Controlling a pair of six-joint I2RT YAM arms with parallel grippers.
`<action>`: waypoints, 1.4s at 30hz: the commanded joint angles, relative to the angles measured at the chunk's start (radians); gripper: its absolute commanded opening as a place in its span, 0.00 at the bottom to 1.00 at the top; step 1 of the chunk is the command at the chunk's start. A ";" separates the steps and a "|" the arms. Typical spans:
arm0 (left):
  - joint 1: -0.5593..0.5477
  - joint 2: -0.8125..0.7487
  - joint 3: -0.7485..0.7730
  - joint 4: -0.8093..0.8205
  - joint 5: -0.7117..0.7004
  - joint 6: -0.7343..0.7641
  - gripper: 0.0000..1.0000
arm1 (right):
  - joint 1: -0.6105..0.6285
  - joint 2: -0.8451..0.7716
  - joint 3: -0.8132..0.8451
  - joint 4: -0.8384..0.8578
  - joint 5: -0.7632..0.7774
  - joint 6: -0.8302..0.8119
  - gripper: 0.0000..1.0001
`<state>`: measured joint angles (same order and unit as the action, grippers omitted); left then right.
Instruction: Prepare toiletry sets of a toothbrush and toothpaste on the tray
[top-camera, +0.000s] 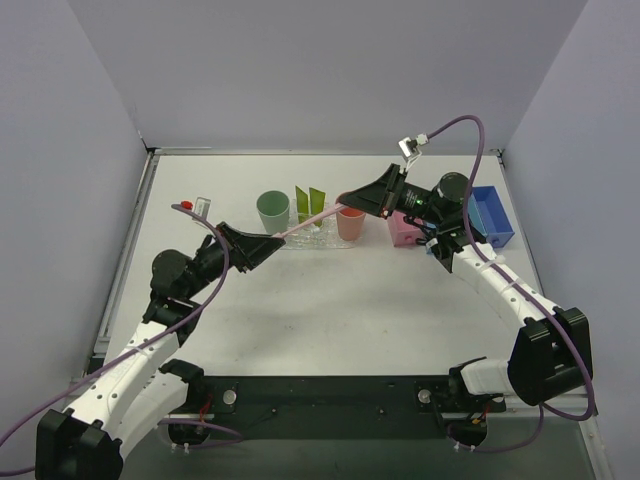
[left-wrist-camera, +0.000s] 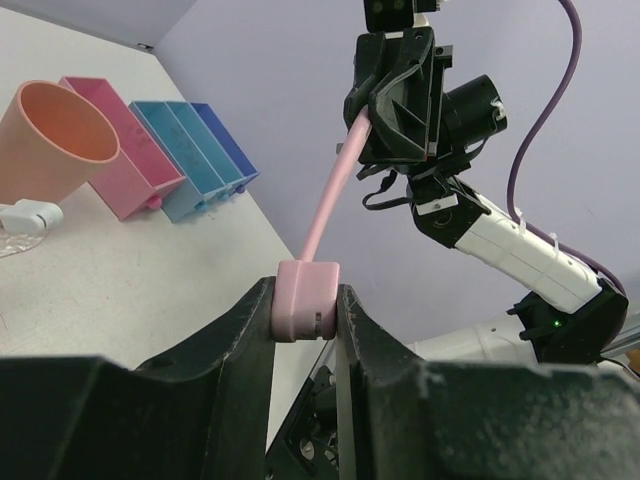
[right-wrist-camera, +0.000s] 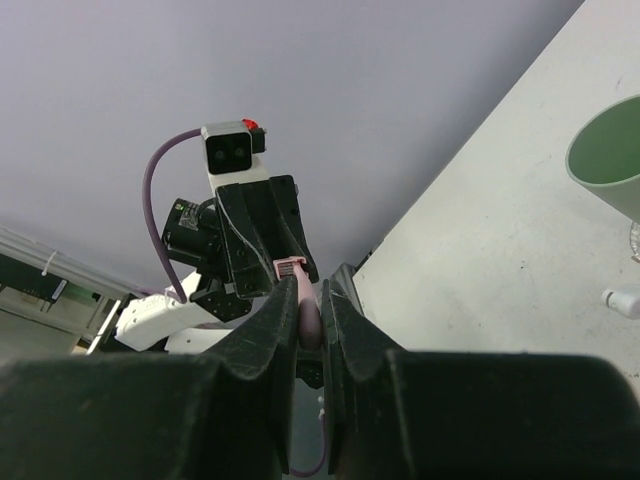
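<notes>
The slim pale-pink toothbrush (top-camera: 312, 224) spans above the tray (top-camera: 326, 243), its blocky end clamped in the left gripper (top-camera: 275, 241), its thin end pinched by the right gripper (top-camera: 350, 204).

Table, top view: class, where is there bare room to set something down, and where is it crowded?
Free: the wide stretch of table between the tray and the near edge, and the strip behind the tray to the back wall. Crowded: the row from green cup to blue bin, with the toothbrush stretched above it.
</notes>
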<state>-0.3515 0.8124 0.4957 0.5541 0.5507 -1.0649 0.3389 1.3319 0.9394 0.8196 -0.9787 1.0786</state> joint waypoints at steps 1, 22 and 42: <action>0.008 -0.019 0.004 0.109 -0.005 -0.010 0.26 | -0.006 -0.027 -0.005 0.079 -0.020 -0.034 0.00; 0.074 -0.088 0.010 -0.107 -0.087 0.086 0.00 | -0.054 -0.040 -0.045 -0.046 0.034 -0.133 0.48; 0.229 0.045 0.196 -0.675 -0.140 0.361 0.00 | -0.089 -0.454 -0.007 -0.778 0.583 -0.718 0.49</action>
<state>-0.1287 0.8333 0.6319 -0.0887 0.4252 -0.7780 0.2546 0.9253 0.8944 0.1181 -0.5182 0.4736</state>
